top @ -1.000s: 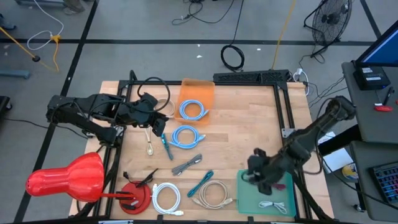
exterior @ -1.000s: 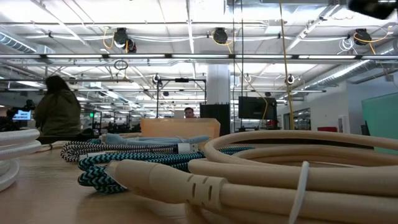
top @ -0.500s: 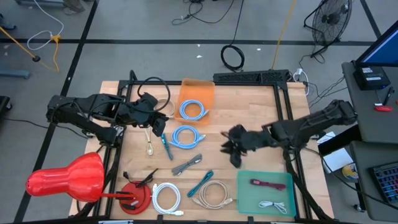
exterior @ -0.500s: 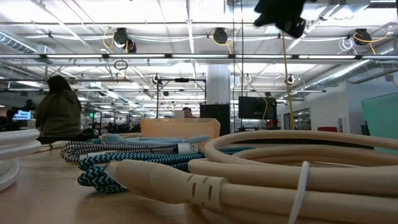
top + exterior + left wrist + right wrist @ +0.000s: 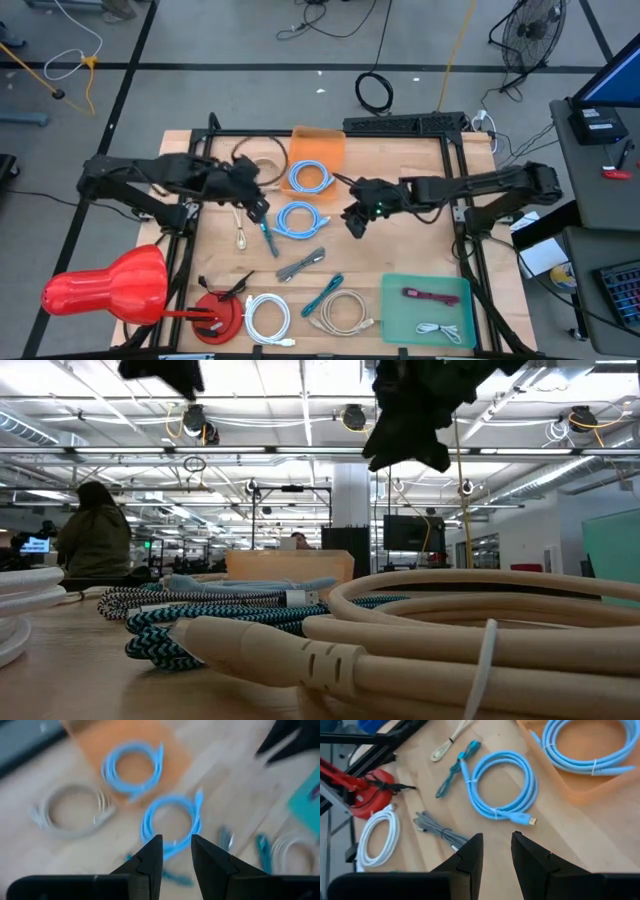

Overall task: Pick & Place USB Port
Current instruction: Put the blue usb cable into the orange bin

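Note:
A loose blue coiled USB cable (image 5: 297, 220) lies flat on the wooden table, in front of an orange tray (image 5: 318, 150) that holds a second blue coil (image 5: 310, 177). My right gripper (image 5: 352, 222) hovers open just right of the loose coil, which its wrist view shows ahead as the blue coil (image 5: 502, 785). My left gripper (image 5: 258, 205) hovers open on the coil's left side; the left wrist view looks down on the same coil (image 5: 172, 825). On the green mat (image 5: 395, 320) lie a maroon cable (image 5: 430, 295) and a small white cable (image 5: 437, 330).
Near the table's near edge lie a beige coil (image 5: 340, 310), a white coil (image 5: 267, 318), a teal cable (image 5: 325, 293) and a grey cable (image 5: 300, 265). A red desk lamp (image 5: 215, 315) sits at the near left. A black frame (image 5: 460, 190) borders the right side.
My right gripper has swung from above the green mat at the near right, toward the table's far edge and left, to just right of the loose blue coil. The maroon cable now shows lying on the mat. My left gripper has moved lower and turned slightly.

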